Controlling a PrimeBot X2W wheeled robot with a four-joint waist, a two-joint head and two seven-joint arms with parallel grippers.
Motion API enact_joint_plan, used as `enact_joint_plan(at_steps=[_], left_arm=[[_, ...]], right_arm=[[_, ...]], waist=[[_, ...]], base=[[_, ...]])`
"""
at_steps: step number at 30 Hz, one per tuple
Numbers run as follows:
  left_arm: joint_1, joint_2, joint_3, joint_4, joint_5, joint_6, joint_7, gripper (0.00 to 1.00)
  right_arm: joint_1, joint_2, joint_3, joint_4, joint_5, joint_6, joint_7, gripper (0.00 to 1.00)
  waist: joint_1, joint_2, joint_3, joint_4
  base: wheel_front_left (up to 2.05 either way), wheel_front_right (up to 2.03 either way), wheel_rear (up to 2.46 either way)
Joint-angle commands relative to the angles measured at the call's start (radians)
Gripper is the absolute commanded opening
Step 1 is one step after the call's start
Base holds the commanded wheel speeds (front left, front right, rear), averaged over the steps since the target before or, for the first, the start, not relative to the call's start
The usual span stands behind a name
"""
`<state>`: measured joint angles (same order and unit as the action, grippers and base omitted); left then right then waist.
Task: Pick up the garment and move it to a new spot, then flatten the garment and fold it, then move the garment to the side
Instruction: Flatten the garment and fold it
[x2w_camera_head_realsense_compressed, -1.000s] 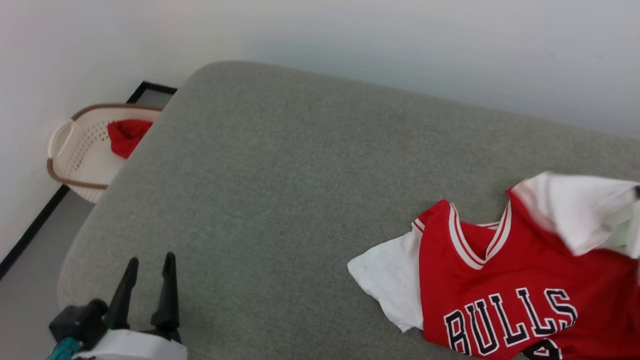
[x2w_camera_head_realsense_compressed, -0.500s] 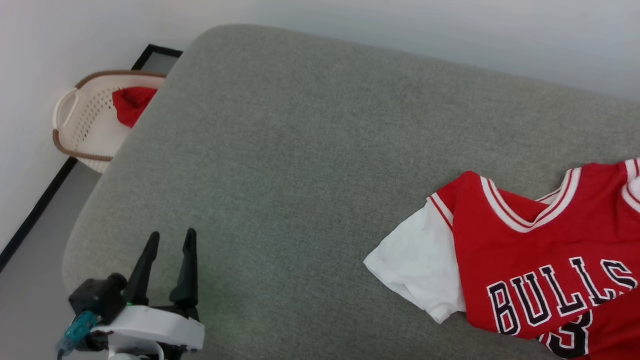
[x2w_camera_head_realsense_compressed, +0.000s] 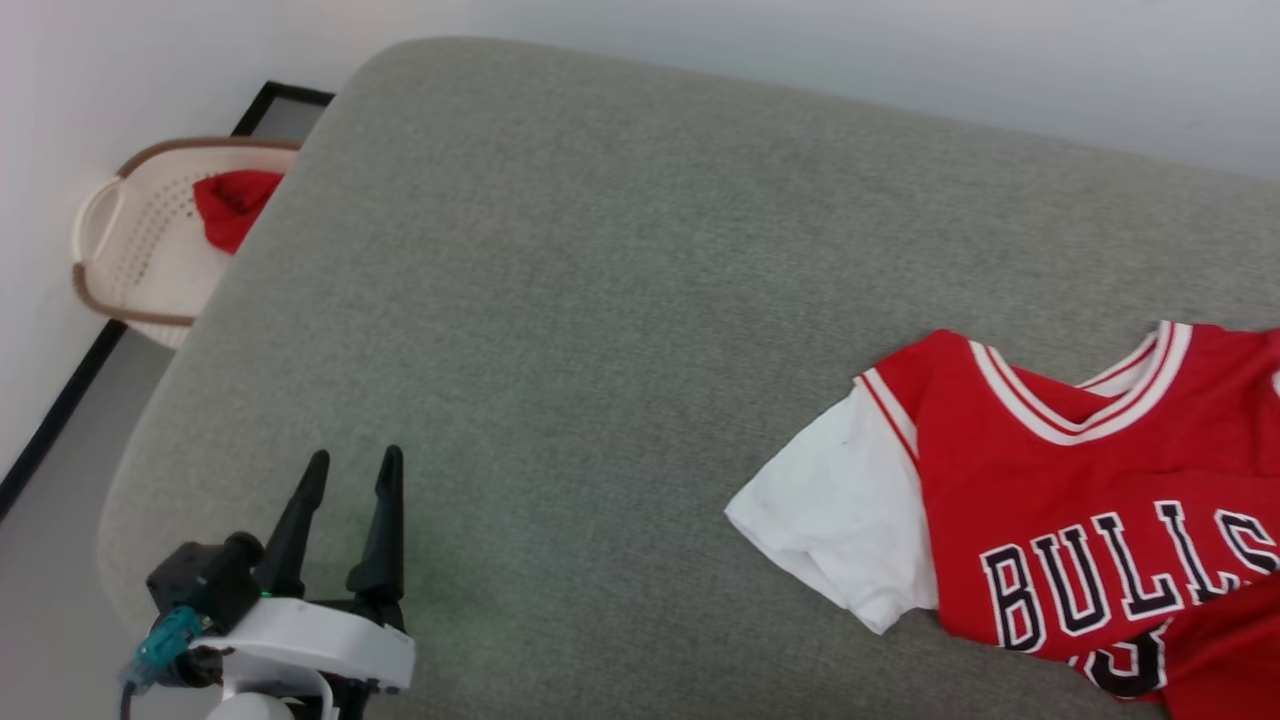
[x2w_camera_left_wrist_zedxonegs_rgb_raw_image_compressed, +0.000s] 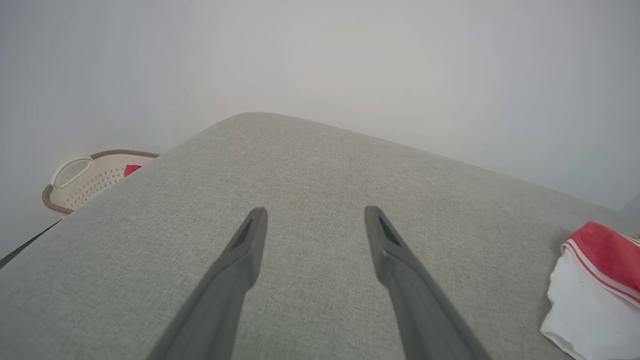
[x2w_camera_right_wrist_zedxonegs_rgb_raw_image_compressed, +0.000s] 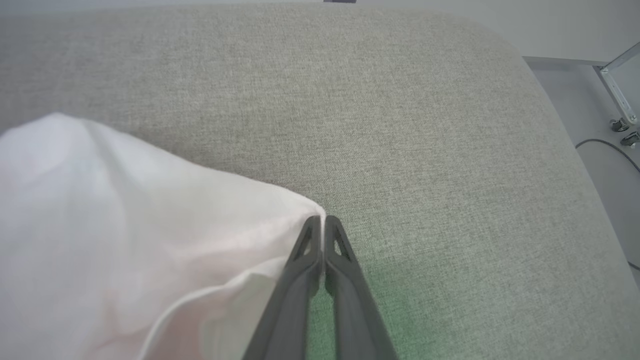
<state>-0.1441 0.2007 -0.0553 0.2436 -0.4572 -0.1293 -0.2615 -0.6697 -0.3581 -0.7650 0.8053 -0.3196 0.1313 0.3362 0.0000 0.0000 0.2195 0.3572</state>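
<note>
Red Bulls jersey (x2w_camera_head_realsense_compressed: 1050, 470) on the right side of the grey cushion (x2w_camera_head_realsense_compressed: 600, 300), its front now spread flatter, the far white sleeve no longer raised. Right gripper (x2w_camera_right_wrist_zedxonegs_rgb_raw_image_compressed: 324, 220) pinches the jersey's white fabric. Left gripper (x2w_camera_head_realsense_compressed: 355, 453) hovers over the near-left corner, fingers apart.

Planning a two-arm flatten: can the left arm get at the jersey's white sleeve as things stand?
Probably yes. The left pincer is open, and just bare grey cushion lies between it and the sleeve, though it is some way off.
</note>
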Motion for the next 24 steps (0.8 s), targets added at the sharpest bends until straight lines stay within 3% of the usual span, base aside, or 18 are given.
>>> enact_joint_plan(at_steps=[1, 13, 24], left_arm=[[-0.003, 0.006, 0.003, 0.001, 0.001, -0.002, -0.004, 1.0], [0.059, 0.03, 0.034, -0.008, 0.015, -0.002, -0.004, 1.0], [0.138, 0.045, 0.074, -0.047, 0.038, -0.002, -0.004, 1.0]], right_arm=[[-0.008, 0.009, 0.009, 0.002, -0.002, -0.001, -0.007, 1.0], [0.027, 0.063, 0.248, -0.067, 0.109, -0.001, -0.128, 1.0], [0.225, 0.115, 0.53, -0.365, 0.335, -0.001, -0.222, 1.0]], waist=[[0.0, 0.0, -0.012, -0.017], [0.0, 0.0, -0.118, -0.112], [0.0, 0.0, -0.223, -0.197]], base=[[0.0, 0.0, 0.0], [0.0, 0.0, 0.0], [0.0, 0.0, 0.0]])
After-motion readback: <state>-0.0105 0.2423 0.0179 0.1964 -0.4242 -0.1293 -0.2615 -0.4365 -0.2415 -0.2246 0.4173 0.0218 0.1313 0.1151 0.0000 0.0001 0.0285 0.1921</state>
